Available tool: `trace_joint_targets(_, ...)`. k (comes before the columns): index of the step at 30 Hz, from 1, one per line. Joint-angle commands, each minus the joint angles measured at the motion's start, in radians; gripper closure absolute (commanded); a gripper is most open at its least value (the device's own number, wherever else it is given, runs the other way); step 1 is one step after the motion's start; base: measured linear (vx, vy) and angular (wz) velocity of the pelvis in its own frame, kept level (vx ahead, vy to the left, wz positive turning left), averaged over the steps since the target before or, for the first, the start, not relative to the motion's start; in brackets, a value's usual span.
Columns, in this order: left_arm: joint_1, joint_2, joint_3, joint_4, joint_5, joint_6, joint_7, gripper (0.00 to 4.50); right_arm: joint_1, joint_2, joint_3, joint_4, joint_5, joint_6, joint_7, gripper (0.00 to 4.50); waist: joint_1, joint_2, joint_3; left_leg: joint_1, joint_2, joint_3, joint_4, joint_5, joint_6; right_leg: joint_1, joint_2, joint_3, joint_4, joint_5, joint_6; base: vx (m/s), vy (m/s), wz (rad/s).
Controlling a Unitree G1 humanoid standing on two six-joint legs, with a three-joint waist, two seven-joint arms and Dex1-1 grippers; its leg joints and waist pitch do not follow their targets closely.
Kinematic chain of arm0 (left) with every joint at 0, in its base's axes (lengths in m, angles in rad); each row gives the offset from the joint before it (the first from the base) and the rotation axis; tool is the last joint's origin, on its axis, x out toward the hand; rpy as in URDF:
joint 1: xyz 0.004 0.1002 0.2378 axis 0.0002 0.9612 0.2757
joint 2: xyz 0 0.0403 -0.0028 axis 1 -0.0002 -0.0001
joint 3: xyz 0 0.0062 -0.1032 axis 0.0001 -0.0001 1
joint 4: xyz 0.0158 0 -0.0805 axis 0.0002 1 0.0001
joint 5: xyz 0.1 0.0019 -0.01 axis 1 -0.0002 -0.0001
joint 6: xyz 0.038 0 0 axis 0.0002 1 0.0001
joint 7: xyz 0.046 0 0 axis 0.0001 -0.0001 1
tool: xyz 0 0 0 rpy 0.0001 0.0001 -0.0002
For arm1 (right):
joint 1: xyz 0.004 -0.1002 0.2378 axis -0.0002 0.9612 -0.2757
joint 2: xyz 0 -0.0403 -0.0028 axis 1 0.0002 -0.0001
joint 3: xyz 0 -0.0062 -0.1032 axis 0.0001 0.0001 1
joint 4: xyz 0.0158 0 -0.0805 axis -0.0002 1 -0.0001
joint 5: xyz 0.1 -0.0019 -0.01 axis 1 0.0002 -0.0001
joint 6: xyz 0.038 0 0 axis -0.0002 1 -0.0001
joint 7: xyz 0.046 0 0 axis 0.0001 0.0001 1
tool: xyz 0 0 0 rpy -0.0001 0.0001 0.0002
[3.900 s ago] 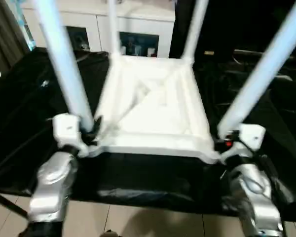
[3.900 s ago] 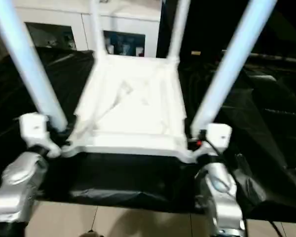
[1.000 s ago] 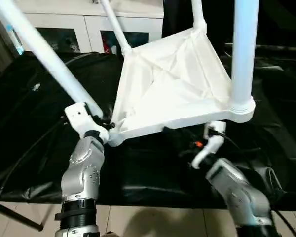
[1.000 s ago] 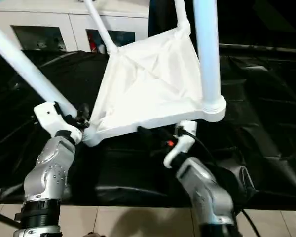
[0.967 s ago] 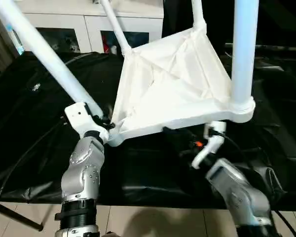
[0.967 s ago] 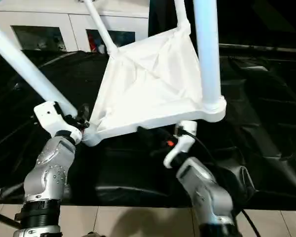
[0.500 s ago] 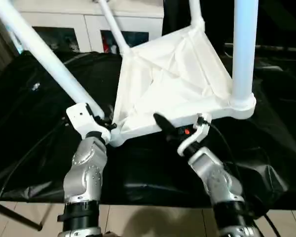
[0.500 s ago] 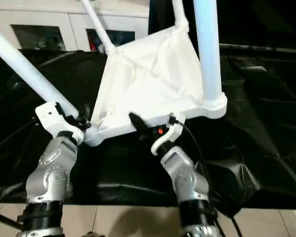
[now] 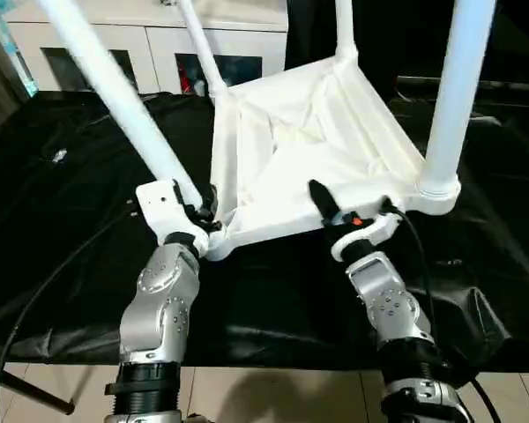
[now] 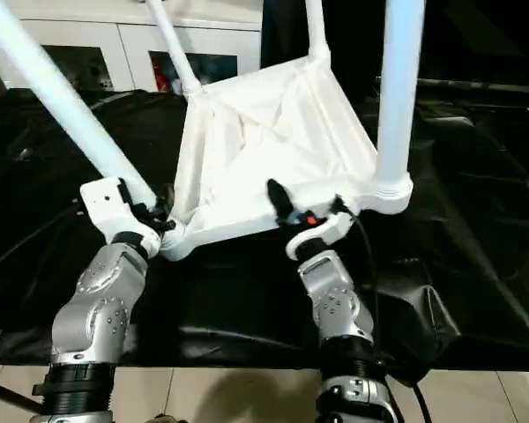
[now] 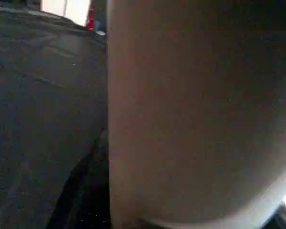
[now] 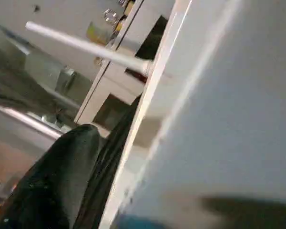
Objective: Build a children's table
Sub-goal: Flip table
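Left tool (image 9: 198, 210) sits at the near-left corner of the children's table (image 9: 309, 141), fingers closed around the base of the near-left leg (image 9: 115, 84) where it enters the corner socket. Left wrist view is up against that leg, white tube right at the lens.

Right tool (image 9: 348, 207) is at the near rim of the tabletop, between the two near corners and closer to the right one. Jaws stand wide apart. One black finger (image 9: 323, 197) lies over the ribbed underside; the other side of the tool is below the rim. Can't tell if it actually touches the plastic, no grip visible. In the right wrist view the white panel (image 12: 229, 105) runs just beside that dark finger (image 12: 62, 176).

The children's table is upside down, tilted, underside facing up, near edge lifted at the tools. All four legs are in their sockets: near-right leg (image 9: 454, 97) close to upright, near-left leaning out left, two far legs (image 9: 196, 44) rising at the back.

Under it: the surface with a black cover (image 9: 62, 238), wrinkled. Black cable (image 9: 35, 300) trails across it on the left. Behind: white cabinet (image 9: 159, 44) with glass doors.
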Motion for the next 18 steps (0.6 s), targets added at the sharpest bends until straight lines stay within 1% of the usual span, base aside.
trace_joint_targets(1, 0.042, -0.031, -0.026, 0.025, -0.061, 0.075, -0.038, 2.49, -0.039, -0.017, -0.018, 0.012, 0.004, -0.027, -0.01, 0.71, 0.006, -0.009, -0.062, 0.024, 0.023, 0.002, -0.065, -0.11, 0.04, 0.033, -0.034, 0.011, -0.06, 0.026, -0.202, 0.0, 0.0, 0.0)
trace_joint_targets(3, 0.043, -0.03, -0.027, 0.024, -0.061, 0.075, -0.037, 2.49, -0.042, -0.019, -0.02, 0.015, 0.004, -0.031, -0.01, 0.78, 0.006, -0.009, -0.063, 0.024, 0.023, 0.002, -0.064, -0.102, 0.039, 0.034, -0.034, 0.011, -0.059, 0.036, -0.202, 0.0, 0.0, 0.0)
trace_joint_targets(4, 0.046, -0.029, -0.029, 0.023, -0.06, 0.074, -0.038, 2.49, -0.048, -0.023, -0.026, 0.021, 0.004, -0.035, -0.01, 0.94, 0.005, -0.011, -0.063, 0.022, 0.023, 0.002, -0.065, -0.098, 0.041, 0.034, -0.034, 0.01, -0.058, 0.045, -0.204, 0.0, 0.0, 0.0)
trace_joint_targets(5, 0.046, -0.029, -0.03, 0.023, -0.059, 0.073, -0.038, 2.49, -0.049, -0.024, -0.027, 0.023, 0.004, -0.036, -0.01, 0.94, 0.005, -0.011, -0.063, 0.022, 0.023, 0.002, -0.065, -0.098, 0.041, 0.034, -0.034, 0.01, -0.058, 0.045, -0.204, 0.0, 0.0, 0.0)
trace_joint_targets(6, 0.047, -0.029, -0.03, 0.023, -0.06, 0.071, -0.042, 2.49, -0.053, -0.028, -0.03, 0.03, 0.0, -0.042, -0.012, 1.17, 0.005, -0.011, -0.064, 0.022, 0.023, 0.002, -0.063, -0.095, 0.046, 0.035, -0.034, 0.011, -0.057, 0.051, -0.204, 0.0, 0.0, 0.0)
trace_joint_targets(7, 0.048, -0.03, -0.029, 0.021, -0.06, 0.07, -0.046, 2.49, -0.056, -0.031, -0.033, 0.038, -0.002, -0.047, -0.012, 1.21, 0.006, -0.013, -0.064, 0.022, 0.022, 0.003, -0.062, -0.09, 0.049, 0.036, -0.034, 0.011, -0.057, 0.055, -0.205, 0.0, 0.0, 0.0)
trace_joint_targets(9, 0.049, -0.03, -0.029, 0.019, -0.062, 0.069, -0.05, 2.49, -0.058, -0.032, -0.034, 0.042, -0.004, -0.05, -0.012, 1.27, 0.006, -0.012, -0.064, 0.022, 0.022, 0.003, -0.062, -0.087, 0.052, 0.035, -0.034, 0.01, -0.057, 0.056, -0.208, 0.0, 0.0, 0.0)
trace_joint_targets(12, 0.052, -0.03, -0.029, 0.014, -0.064, 0.069, -0.062, 2.49, -0.064, -0.036, -0.037, 0.051, -0.018, -0.06, -0.01, 1.6, 0.006, -0.012, -0.063, 0.022, 0.023, 0.003, -0.063, -0.092, 0.053, 0.035, -0.034, 0.01, -0.058, 0.044, -0.209, 0.0, 0.0, 0.0)
trace_joint_targets(14, 0.053, -0.03, -0.029, 0.013, -0.065, 0.068, -0.063, 2.49, -0.065, -0.037, -0.037, 0.053, -0.021, -0.062, -0.012, 1.74, 0.005, -0.012, -0.064, 0.021, 0.022, 0.004, -0.062, -0.089, 0.052, 0.036, -0.034, 0.01, -0.057, 0.044, -0.211, 0.0, 0.0, 0.0)
trace_joint_targets(15, 0.053, -0.029, -0.028, 0.015, -0.067, 0.065, -0.068, 2.49, -0.067, -0.041, -0.036, 0.056, -0.024, -0.068, -0.013, 1.74, 0.005, -0.012, -0.064, 0.021, 0.022, 0.004, -0.062, -0.089, 0.052, 0.036, -0.034, 0.01, -0.057, 0.044, -0.211, 0.0, 0.0, 0.0)
trace_joint_targets(16, 0.053, -0.027, -0.029, 0.016, -0.069, 0.062, -0.074, 2.49, -0.069, -0.043, -0.035, 0.058, -0.027, -0.072, -0.013, 1.83, 0.003, -0.012, -0.064, 0.022, 0.021, 0.004, -0.061, -0.085, 0.056, 0.036, -0.034, 0.01, -0.057, 0.052, -0.21, 0.0, 0.0, 0.0)
trace_joint_targets(17, 0.053, -0.027, -0.03, 0.017, -0.07, 0.061, -0.073, 2.49, -0.07, -0.046, -0.035, 0.059, -0.028, -0.074, -0.013, 1.99, 0.004, -0.008, -0.064, 0.022, 0.022, 0.003, -0.061, -0.082, 0.057, 0.035, -0.034, 0.01, -0.056, 0.058, -0.211, 0.0, 0.0, 0.0)
trace_joint_targets(18, 0.053, -0.027, -0.03, 0.017, -0.07, 0.061, -0.073, 2.49, -0.07, -0.046, -0.035, 0.059, -0.028, -0.074, -0.013, 2.02, 0.003, -0.009, -0.064, 0.022, 0.022, 0.003, -0.061, -0.084, 0.057, 0.035, -0.033, 0.01, -0.057, 0.058, -0.211, 0.0, 0.0, 0.0)
